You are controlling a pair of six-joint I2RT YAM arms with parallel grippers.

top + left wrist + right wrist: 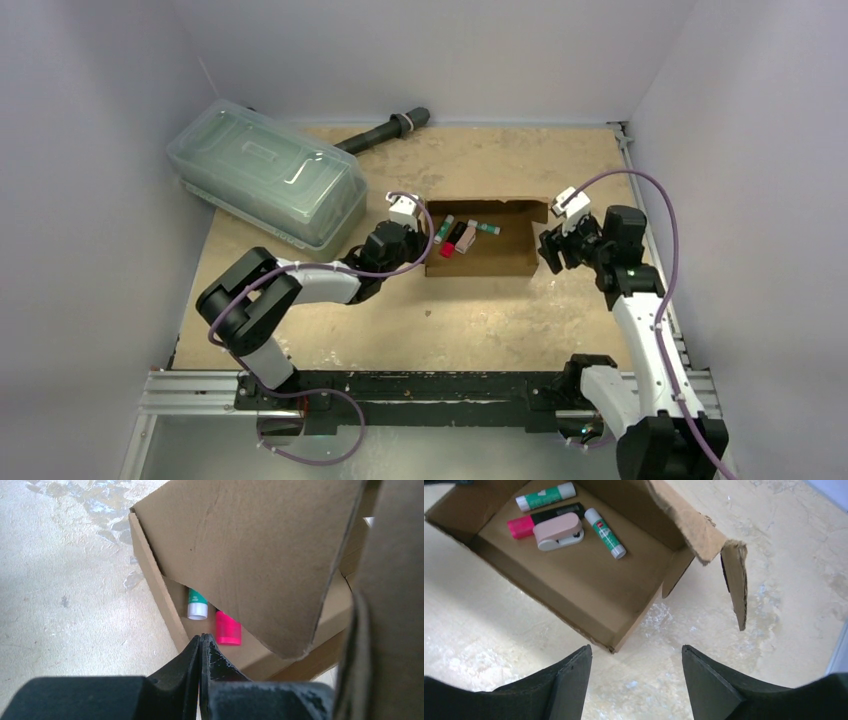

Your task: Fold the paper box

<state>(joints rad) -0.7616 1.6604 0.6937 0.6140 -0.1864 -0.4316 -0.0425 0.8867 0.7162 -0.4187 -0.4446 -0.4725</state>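
paper box just beyond right pincer, apart

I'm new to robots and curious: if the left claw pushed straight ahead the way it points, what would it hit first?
Probably the paper box: the shut left gripper points at its side wall, right at the rim. Slightly higher, it would pass over toward the pink marker inside.
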